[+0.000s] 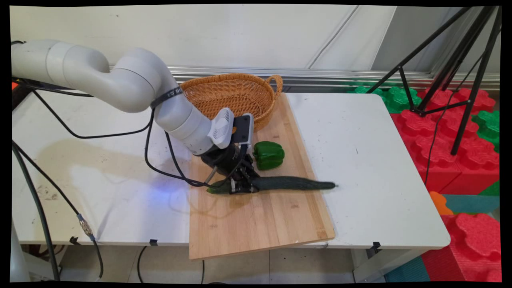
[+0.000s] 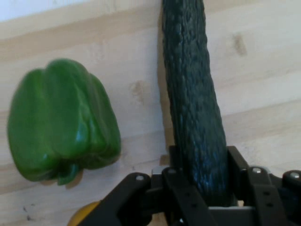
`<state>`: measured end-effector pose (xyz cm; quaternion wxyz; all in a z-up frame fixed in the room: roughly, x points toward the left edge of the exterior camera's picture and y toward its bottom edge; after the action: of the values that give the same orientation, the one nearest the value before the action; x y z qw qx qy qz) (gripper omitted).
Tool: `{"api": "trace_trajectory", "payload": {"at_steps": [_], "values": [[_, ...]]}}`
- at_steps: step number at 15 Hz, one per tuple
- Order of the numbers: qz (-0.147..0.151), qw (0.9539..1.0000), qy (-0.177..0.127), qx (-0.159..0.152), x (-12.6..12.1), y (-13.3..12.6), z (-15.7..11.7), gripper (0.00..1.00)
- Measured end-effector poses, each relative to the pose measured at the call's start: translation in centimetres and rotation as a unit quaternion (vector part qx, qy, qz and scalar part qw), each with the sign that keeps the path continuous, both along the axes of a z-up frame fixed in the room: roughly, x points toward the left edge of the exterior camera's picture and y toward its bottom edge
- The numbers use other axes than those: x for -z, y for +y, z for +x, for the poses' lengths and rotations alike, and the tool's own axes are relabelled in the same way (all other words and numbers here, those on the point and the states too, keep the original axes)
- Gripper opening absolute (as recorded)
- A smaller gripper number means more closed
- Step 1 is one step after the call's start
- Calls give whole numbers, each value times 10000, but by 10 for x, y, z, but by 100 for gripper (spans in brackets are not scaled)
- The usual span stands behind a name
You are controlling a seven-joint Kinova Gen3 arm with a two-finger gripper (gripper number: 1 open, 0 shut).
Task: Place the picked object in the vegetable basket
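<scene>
A long dark green cucumber lies flat across the middle of a wooden cutting board. My gripper is down at the cucumber's left end, shut on it. In the hand view the cucumber runs up from between the two fingers, which press on its sides at my gripper. A green bell pepper sits on the board just behind the cucumber, close to the hand. The hand view shows that pepper to the left, apart from the cucumber.
A woven wicker basket stands at the board's far end, behind the arm. Black cables hang from the arm over the table's left half. A black tripod and red and green foam blocks stand beyond the table's right edge.
</scene>
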<state>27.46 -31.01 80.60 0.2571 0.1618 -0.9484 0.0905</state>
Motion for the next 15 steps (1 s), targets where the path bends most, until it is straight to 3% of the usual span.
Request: {"api": "trace_trajectory", "payload": {"at_steps": [15], "values": [[-370,9969,690,-94,-81,24,57,0]]}}
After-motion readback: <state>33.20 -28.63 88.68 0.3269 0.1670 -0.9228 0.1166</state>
